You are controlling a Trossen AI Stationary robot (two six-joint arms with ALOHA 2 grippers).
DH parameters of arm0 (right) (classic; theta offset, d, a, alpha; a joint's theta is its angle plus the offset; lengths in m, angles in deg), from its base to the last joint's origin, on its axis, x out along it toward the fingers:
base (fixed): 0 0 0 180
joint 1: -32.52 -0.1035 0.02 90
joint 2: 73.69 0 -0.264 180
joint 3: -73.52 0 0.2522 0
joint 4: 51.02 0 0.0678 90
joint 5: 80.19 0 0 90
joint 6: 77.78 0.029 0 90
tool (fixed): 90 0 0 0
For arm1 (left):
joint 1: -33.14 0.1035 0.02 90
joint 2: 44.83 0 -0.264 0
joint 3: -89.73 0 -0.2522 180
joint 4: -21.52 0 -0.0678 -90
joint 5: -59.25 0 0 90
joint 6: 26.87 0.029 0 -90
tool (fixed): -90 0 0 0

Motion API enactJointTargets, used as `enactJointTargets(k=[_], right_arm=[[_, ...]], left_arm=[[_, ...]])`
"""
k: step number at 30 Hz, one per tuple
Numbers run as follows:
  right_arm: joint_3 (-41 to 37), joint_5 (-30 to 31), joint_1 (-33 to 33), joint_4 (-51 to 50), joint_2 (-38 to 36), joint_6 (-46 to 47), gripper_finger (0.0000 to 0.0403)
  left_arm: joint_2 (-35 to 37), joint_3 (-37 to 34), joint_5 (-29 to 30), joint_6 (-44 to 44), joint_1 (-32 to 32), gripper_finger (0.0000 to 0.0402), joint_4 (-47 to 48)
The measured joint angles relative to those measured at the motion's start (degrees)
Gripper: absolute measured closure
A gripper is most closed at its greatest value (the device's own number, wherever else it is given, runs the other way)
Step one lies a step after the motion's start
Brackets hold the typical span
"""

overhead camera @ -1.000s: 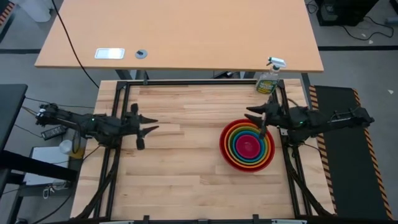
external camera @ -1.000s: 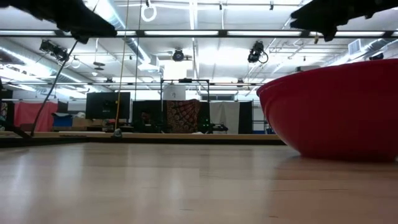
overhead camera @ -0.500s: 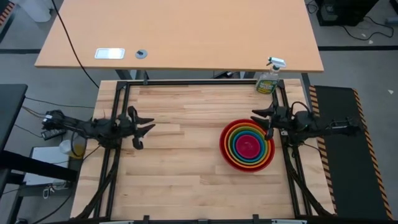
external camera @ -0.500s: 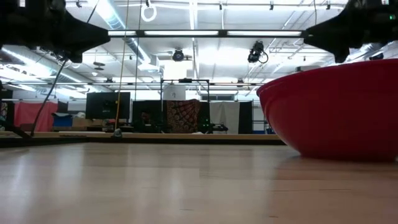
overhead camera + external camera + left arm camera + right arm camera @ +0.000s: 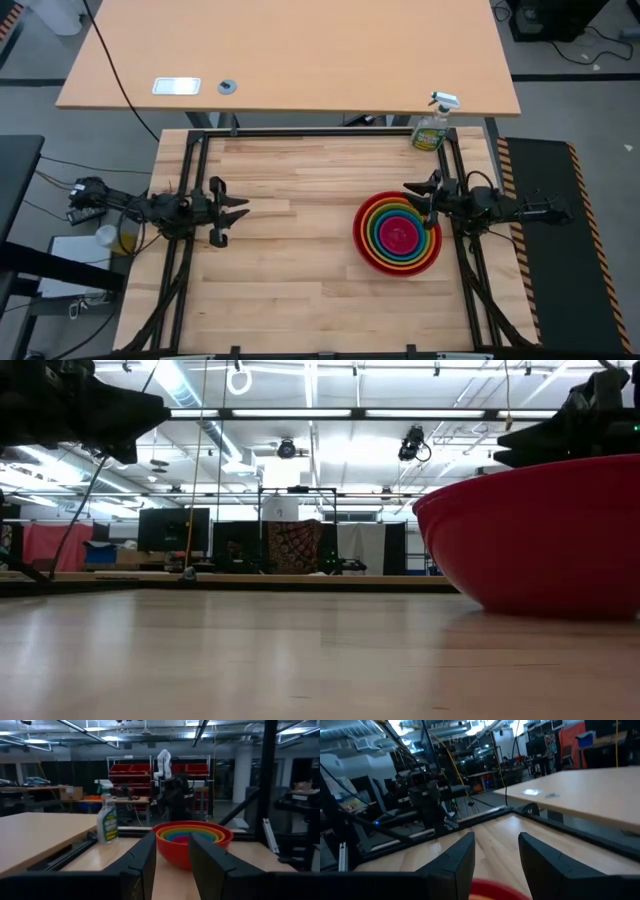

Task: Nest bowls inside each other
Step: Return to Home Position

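The bowls [image 5: 398,233] sit nested in one stack at the table's right: red outermost, then orange, lime green and blue, with pink in the middle. The red bowl [image 5: 540,535] rests by its base on the wood. My right gripper [image 5: 421,195] hangs open just beyond the stack's far right rim, above it, holding nothing; the red rim [image 5: 490,889] shows below its fingers. My left gripper [image 5: 236,208] stands open at the table's left edge, pointing level at the stack [image 5: 192,840] across the table, with nothing between its fingers.
A green spray bottle [image 5: 433,125] stands at the far right corner of the table, inside the black frame rails [image 5: 320,132]. A bigger light-wood table [image 5: 290,55] lies beyond. Bare wood [image 5: 290,250] spreads between my left gripper and the bowls.
Both arms have folded back toward their own sides of the table and sunk lower, their grippers tipping from a downward slant to about level. The gaps between the fingers look unchanged. The nested bowls have stayed where they were.
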Motion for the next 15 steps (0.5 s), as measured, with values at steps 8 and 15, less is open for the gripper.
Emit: enactJointTargets(k=[8, 15], right_arm=[[-0.4, 1.64, 0.0, -1.48, 0.11, 2.33, 0.0243], [-0.4, 9.81, 0.0, -1.13, 0.12, 3.05, 0.0243]], left_arm=[[0.02, 0.0, 3.62, 3.07, -3.91, 0.0286, -0.64], [-0.14, -0.02, 5.38, 4.55, -5.12, 0.0286, 3.28]])
